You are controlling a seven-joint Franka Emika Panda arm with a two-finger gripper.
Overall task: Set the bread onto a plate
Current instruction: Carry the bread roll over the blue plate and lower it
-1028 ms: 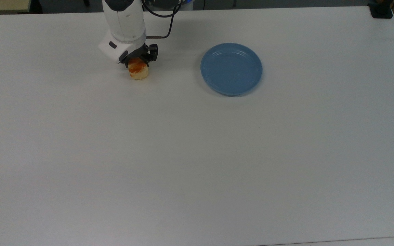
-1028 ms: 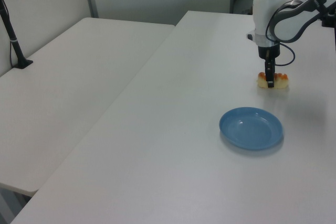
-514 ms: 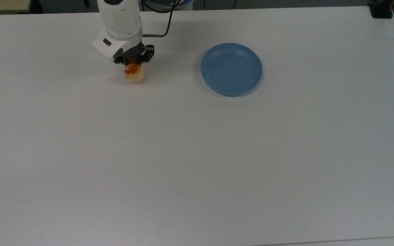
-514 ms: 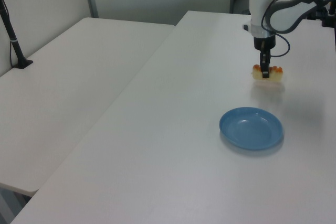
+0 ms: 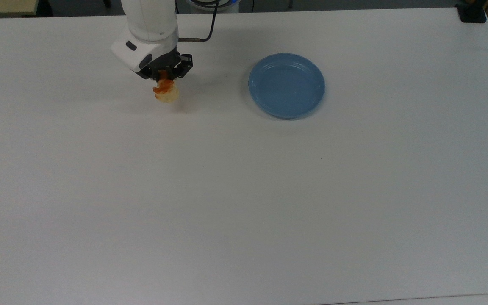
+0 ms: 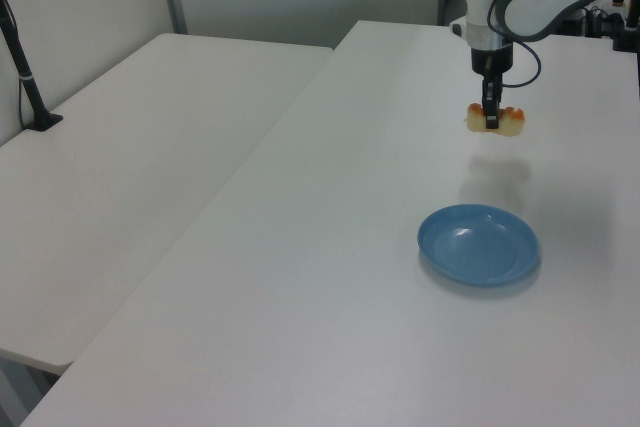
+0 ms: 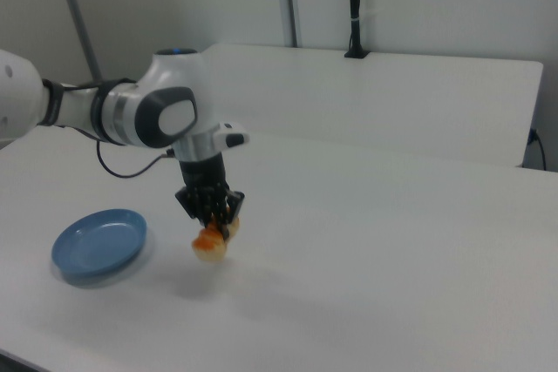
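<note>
1. Top view: the bread (image 5: 166,92) is a small pale-yellow roll with an orange-brown glaze on top. It hangs from the gripper (image 5: 165,81), whose dark fingers are closed tight on its glazed upper part.
2. Top view, taking the plate (image 5: 286,85) as landmark: the plate is round, shallow, plain blue, with a raised rim and nothing on it. The bread is well apart from it, toward the top view's left, at about the same height in the frame.
3. Top view: the table (image 5: 244,190) is plain white and matte. A black cable (image 5: 210,25) loops by the white arm, and a black clamp (image 5: 472,12) sits at the table's far corner, beyond the plate toward the top view's right.
4. Left view: the bread (image 6: 496,118) shows pale sides and orange bumps on either side of the gripper (image 6: 490,119), which pinches its middle. It is clear of the table, with a soft shadow below. The plate (image 6: 479,244) lies nearer the camera than the bread.
5. Left view: a second white table (image 6: 110,177) adjoins, with a black post (image 6: 22,67) clamped to it. Pale wall panels stand behind.
6. Right view: the bread (image 7: 211,242) hangs in the closed gripper (image 7: 213,215), just beside the plate (image 7: 99,245), toward the right view's right.
7. No writing can be read.
</note>
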